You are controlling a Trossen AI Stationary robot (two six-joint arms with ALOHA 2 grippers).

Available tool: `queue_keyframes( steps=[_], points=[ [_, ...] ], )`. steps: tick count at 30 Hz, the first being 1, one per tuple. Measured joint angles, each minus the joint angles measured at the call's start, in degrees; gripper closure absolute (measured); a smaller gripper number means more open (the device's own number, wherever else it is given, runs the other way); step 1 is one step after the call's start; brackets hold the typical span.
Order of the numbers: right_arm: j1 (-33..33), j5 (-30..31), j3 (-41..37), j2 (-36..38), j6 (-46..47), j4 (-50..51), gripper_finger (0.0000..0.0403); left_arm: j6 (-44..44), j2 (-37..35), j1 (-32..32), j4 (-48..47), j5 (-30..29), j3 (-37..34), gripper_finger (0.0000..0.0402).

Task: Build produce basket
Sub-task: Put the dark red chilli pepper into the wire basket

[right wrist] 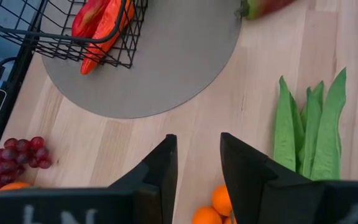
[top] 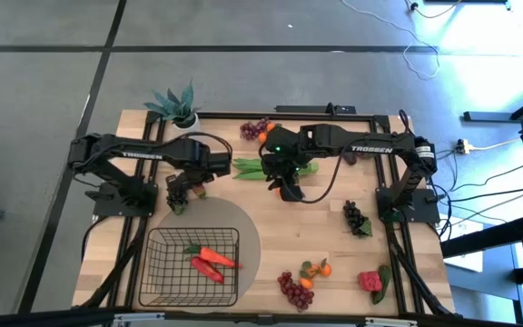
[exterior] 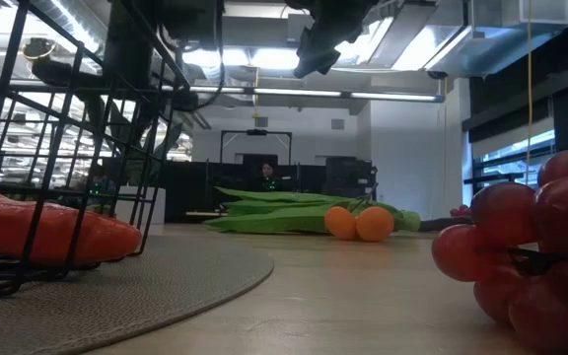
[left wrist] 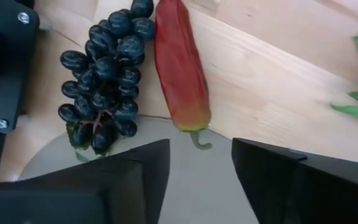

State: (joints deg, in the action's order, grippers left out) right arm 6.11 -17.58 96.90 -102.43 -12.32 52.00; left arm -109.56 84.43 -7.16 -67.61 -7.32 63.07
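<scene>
The basket [top: 193,266] is sitting at the front left of the worktop [top: 325,227], partly on a round grey mat [top: 248,238]. Inside it, a carrot [top: 214,256] and a red pepper [top: 206,269] are already lying, so the job is looking only begun.

Most of the produce is waiting outside. Green bean pods [top: 248,168] are lying mid-worktop, with purple grapes [top: 254,129] and a tangerine behind them near a potted plant [top: 178,105]. A dark grape bunch [top: 357,218] is resting at the right. Along the front edge, more red grapes [top: 293,291], small tangerines [top: 314,270] and a strawberry [top: 370,281] are sitting.

The left gripper [top: 178,196] is hovering just behind the mat, its jaws spread apart and holding nothing. Directly ahead of it, in the left wrist view, another dark grape bunch [left wrist: 104,74] and a second red pepper [left wrist: 179,65] are lying side by side at the mat's rim; one of these is probably the next pick.

The right gripper [top: 289,188] is hanging over the middle of the worktop beside the bean pods, jaws parted a little and carrying nothing.
</scene>
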Motion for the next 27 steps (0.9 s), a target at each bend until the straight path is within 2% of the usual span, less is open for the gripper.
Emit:
queue_keyframes(
  steps=[7,18,27],
  points=[
    [0.00,0.00,0.00,0.00,0.00,-0.01,0.0295,-4.06,5.64,0.00,-1.01,-0.58,-0.02,0.0203],
    [0.00,0.00,0.00,0.00,0.00,-0.54,0.0295,-4.33,10.03,-1.32,-1.71,-0.96,-0.30,0.0200],
    [0.00,0.00,0.00,0.00,0.02,-0.65,0.0295,-4.04,10.00,-2.71,4.85,1.03,-6.51,0.0200]
  ],
)
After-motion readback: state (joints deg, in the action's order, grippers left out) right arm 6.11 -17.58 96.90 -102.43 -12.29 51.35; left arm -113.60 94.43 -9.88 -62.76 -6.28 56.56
